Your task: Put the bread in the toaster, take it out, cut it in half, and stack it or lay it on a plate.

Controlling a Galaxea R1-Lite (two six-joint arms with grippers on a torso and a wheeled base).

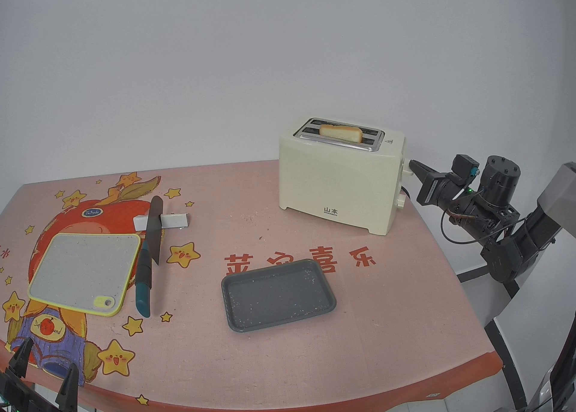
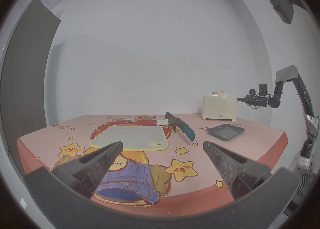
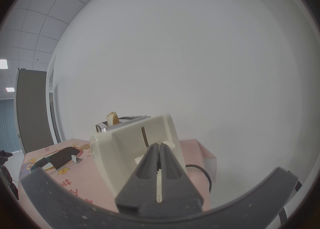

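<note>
A slice of bread (image 1: 341, 132) stands partly out of one slot of the cream toaster (image 1: 339, 182) at the back of the table. My right gripper (image 1: 413, 165) is shut, its tip at the toaster's right end by the lever (image 3: 168, 144); its wrist view shows the shut tip (image 3: 159, 146) against the toaster (image 3: 123, 153), with the bread (image 3: 112, 118) above. My left gripper (image 2: 163, 146) hangs open over the table's near-left edge, holding nothing. A knife (image 1: 149, 251) with a teal handle lies beside the cutting board (image 1: 84, 272). A grey plate (image 1: 279, 294) sits in the middle.
The knife's blade leans on a small white block (image 1: 171, 221). A black cable (image 3: 200, 173) runs from the toaster's end near the table's right edge. The patterned tablecloth (image 1: 390, 311) is bare around the plate.
</note>
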